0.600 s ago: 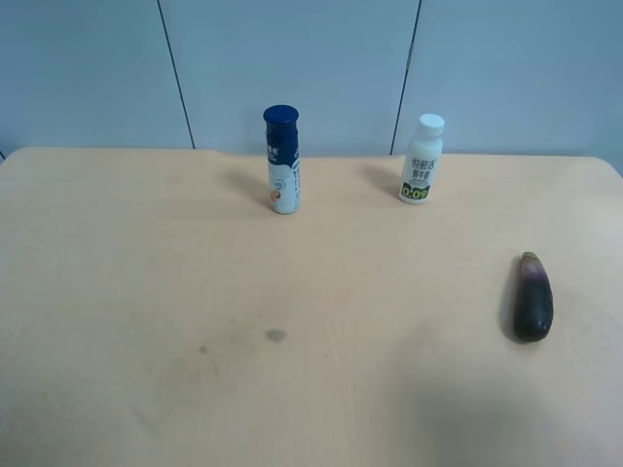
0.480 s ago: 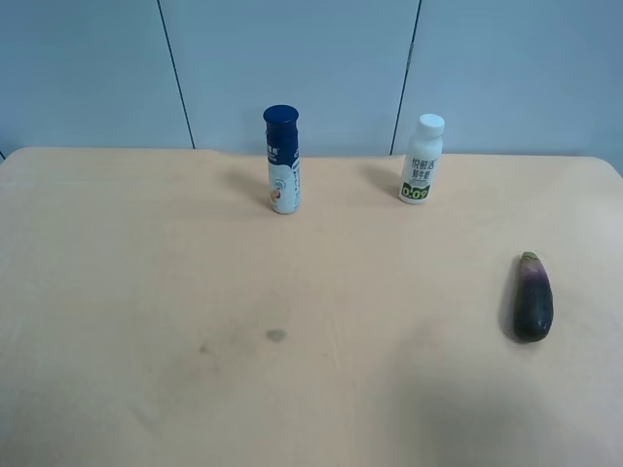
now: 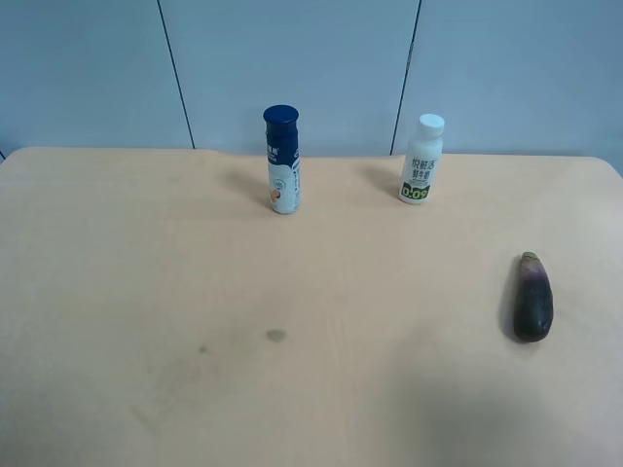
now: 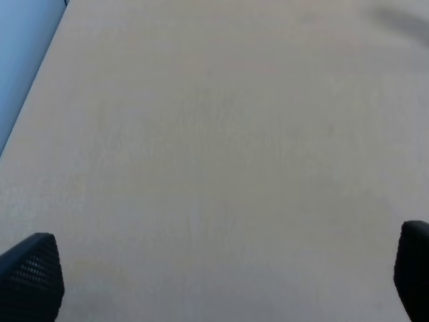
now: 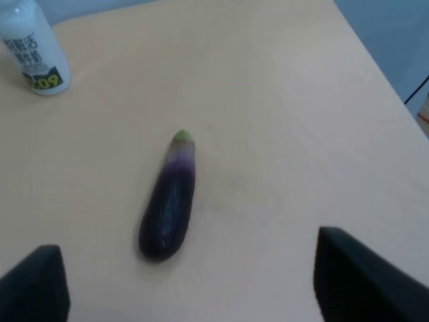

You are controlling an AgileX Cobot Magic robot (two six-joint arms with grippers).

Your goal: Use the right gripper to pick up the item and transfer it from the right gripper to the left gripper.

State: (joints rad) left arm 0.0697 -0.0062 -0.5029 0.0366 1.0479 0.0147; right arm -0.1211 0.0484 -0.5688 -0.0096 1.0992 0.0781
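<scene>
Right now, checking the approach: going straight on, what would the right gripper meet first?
Probably the eggplant, lying ahead of the right gripper, in line with its open jaws; depth is unclear.

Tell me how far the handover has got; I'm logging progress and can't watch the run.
Nothing is done yet: the eggplant lies flat on the table, untouched. In hand: the right gripper is open, and its wrist view shows the eggplant just ahead of its fingers. Left to do: close on it, lift it, and pass it to the left gripper, which is open over the table with nothing between its fingers.
</scene>
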